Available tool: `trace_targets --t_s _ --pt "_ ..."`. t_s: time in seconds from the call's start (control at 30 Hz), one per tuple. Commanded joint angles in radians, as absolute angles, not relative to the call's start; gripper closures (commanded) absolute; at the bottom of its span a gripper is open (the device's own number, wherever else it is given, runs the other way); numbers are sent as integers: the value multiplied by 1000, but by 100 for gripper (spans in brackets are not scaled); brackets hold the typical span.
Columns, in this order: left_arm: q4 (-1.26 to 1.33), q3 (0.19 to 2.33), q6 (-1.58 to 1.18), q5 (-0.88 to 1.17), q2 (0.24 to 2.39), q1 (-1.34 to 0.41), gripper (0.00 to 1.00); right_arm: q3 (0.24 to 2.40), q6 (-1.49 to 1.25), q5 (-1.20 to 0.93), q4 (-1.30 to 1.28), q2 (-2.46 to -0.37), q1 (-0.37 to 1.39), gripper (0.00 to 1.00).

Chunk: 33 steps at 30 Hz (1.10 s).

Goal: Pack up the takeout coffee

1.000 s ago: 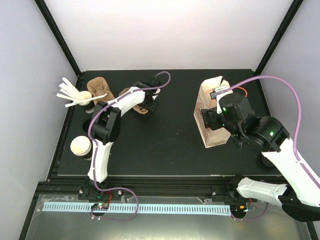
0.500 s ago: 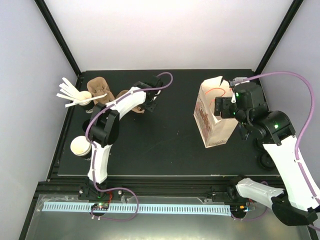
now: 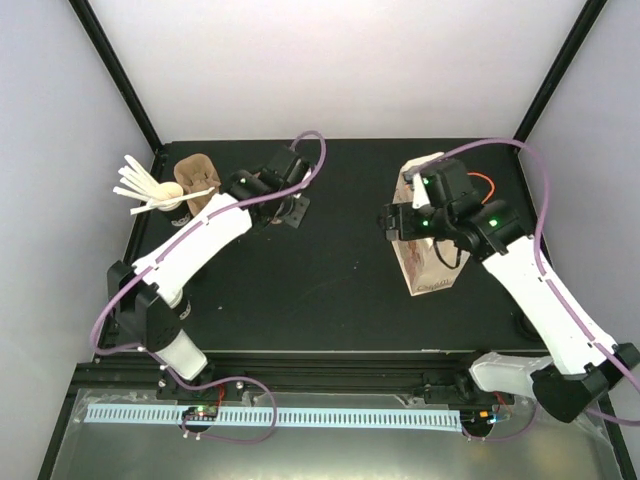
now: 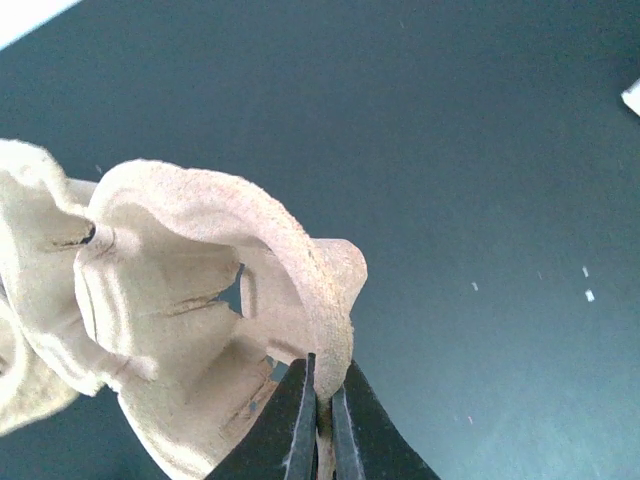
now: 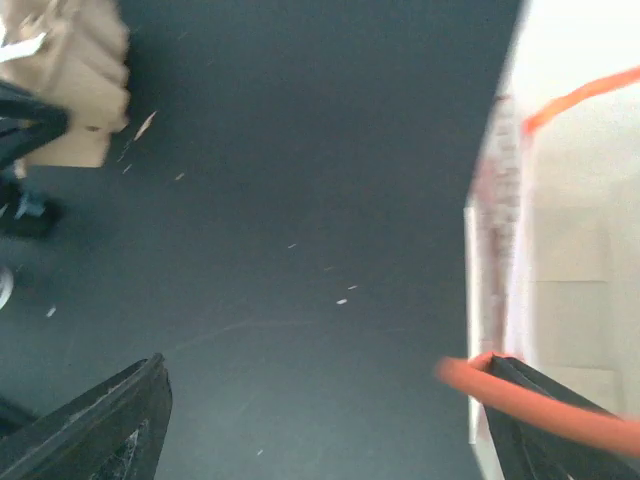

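The lidded coffee cup on the table [image 3: 340, 290] is mostly hidden by your left arm, but it should be light and crushable, so hold its wall gently below the lid, using your left gripper [image 4: 322, 375], now pinching the carrier [image 4: 200, 290] rim, or your wide-open right gripper [image 5: 328, 370]

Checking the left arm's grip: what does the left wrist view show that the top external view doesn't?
Only left wrist: the grip itself, the left gripper shut on the rim of a pulp carrier. Only top external: the paper bag, the right gripper at its edge, the stirrer cup, a second carrier. Both: the left gripper and the black table.
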State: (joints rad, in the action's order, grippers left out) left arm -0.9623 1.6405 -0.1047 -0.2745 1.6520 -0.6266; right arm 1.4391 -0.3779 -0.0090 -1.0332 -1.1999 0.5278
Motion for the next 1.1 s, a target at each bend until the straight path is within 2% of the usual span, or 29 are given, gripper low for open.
trace_targets --t_s 0.0,0.1,0.23,0.43,0.67,0.8,0.83,0.87,0.97,1.07 --pt "-997 1506 -142 -213 1580 -666 98 1427 -326 -183 -988 -1217 597 13" --pt "-996 1424 -179 -213 1521 -676 98 1417 -295 -315 -950 -1207 629 21" --pt "-988 1366 -215 -179 1416 -686 98 1447 -283 -371 -942 -1202 659 21" --pt "-984 1343 -222 -81 1364 -705 96 1488 -296 -234 -941 -1165 658 20" --pt "-910 1235 -307 -34 1462 -775 96 1522 -290 -21 -1005 -1114 658 8" --pt "-830 1205 -353 -18 1527 -832 94 1515 -262 -35 -1027 -1093 658 7" --pt "-818 1206 -365 -4 1542 -845 91 1512 -258 -54 -1032 -1097 658 7" --pt "-814 1211 -377 9 1554 -853 84 1506 -254 -74 -1033 -1099 657 7" --pt "-809 1225 -402 40 1553 -868 52 1476 -253 -84 -1032 -1107 657 7" --pt "-812 1218 -417 4 1497 -871 32 1451 -252 -79 -1026 -1107 657 7"
